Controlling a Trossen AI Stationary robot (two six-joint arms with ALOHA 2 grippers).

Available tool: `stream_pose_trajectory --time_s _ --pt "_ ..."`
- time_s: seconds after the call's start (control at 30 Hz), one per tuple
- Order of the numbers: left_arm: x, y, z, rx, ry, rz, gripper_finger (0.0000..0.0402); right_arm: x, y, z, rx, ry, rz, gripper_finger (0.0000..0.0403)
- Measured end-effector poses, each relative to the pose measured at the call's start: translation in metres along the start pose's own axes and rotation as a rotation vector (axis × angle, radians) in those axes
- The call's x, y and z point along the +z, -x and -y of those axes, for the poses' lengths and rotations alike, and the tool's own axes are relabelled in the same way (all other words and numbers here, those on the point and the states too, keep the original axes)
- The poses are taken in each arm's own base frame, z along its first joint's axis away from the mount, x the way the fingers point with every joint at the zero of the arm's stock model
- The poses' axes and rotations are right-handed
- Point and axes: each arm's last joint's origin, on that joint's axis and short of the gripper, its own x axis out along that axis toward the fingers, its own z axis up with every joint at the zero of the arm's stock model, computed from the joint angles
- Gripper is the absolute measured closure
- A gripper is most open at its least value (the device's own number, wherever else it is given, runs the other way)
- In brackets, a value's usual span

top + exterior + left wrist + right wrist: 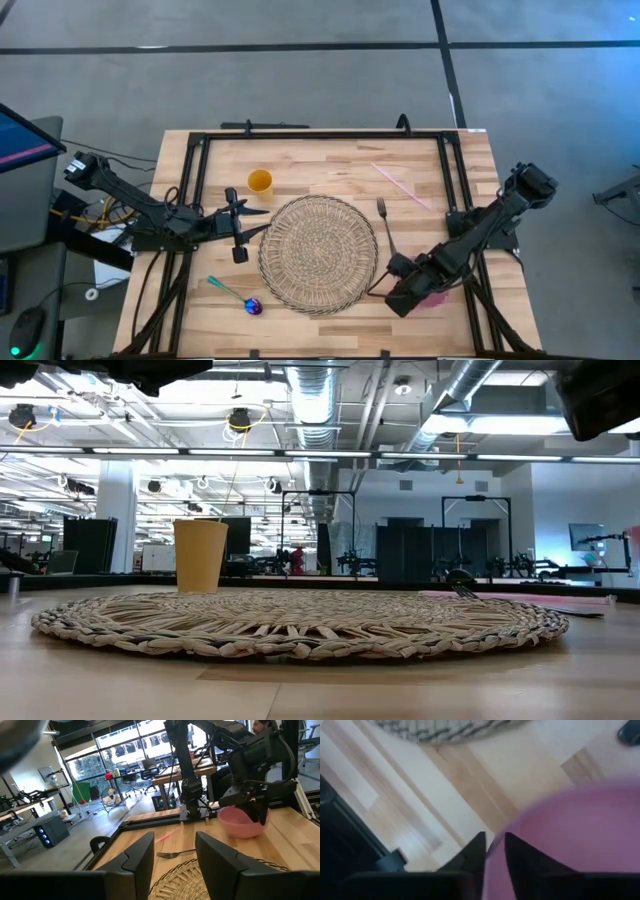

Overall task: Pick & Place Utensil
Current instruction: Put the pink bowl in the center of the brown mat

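Observation:
A pink bowl (pixel 437 296) sits at the table's near right, below my right gripper (pixel 410 290), which is closing on it; the left wrist view shows bowl (pixel 240 824) and gripper (pixel 256 800) from across the table. A dark fork (pixel 385 225) lies on the wood just right of the round woven placemat (pixel 318 253). A spoon (pixel 235 294) with a teal handle and purple bowl lies near left. My left gripper (pixel 262 222) hovers open at the placemat's left edge, touching nothing. My right gripper is closing on the pink bowl's rim (pixel 493 849), one finger (pixel 520 857) inside the bowl and the other finger (pixel 474 854) outside its wall. The bowl (pixel 240 824) sits upright on the table below the fingers.
A yellow cup (pixel 260 181) stands upright on the table beyond the placemat's far left. A thin pink stick (pixel 400 186) lies far right. A black frame (pixel 320 135) runs around the tabletop. Bare wood shows between the placemat and the near edge.

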Motion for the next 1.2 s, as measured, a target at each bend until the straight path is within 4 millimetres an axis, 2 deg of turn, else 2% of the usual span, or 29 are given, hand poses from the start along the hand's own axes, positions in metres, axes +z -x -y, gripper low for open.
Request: stream_pose_trajectory --time_s 0.1,0.23,0.33,0.5,0.73,0.87,0.93,1.03,1.2 --pt "0.0 0.0 0.0 0.0 0.0 0.0 0.0257 -0.001 0.0 0.0 0.006 0.002 -0.042 0.0392" --pt "0.0 0.0 0.0 0.0 0.0 0.0 0.0257 0.001 0.003 -0.003 0.032 -0.008 -0.096 0.0381" --pt "0.0 0.0 0.0 0.0 0.0 0.0 0.0257 0.006 0.014 -0.013 0.092 0.036 -0.089 0.0384" --pt "0.0 0.0 0.0 0.0 0.0 0.0 0.0257 0.023 0.038 -0.032 0.17 0.294 0.058 0.0396" --pt "0.0 0.0 0.0 0.001 0.001 0.001 0.0257 0.064 0.061 -0.051 0.27 0.647 0.31 0.0398" --pt "0.0 0.0 0.0 0.001 0.001 0.001 0.0257 0.082 0.057 -0.06 0.275 1.021 0.488 0.0397" --pt "0.0 0.0 0.0 0.0 0.002 0.001 0.0257 0.093 0.052 -0.065 0.274 1.117 0.559 0.0398" --pt "0.0 0.0 0.0 0.0 0.002 0.002 0.0257 0.107 0.041 -0.065 0.284 1.176 0.555 0.04" --pt "0.0 0.0 0.0 0.0 0.002 0.002 0.0257 0.124 0.022 -0.056 0.24 1.156 0.474 0.0401"
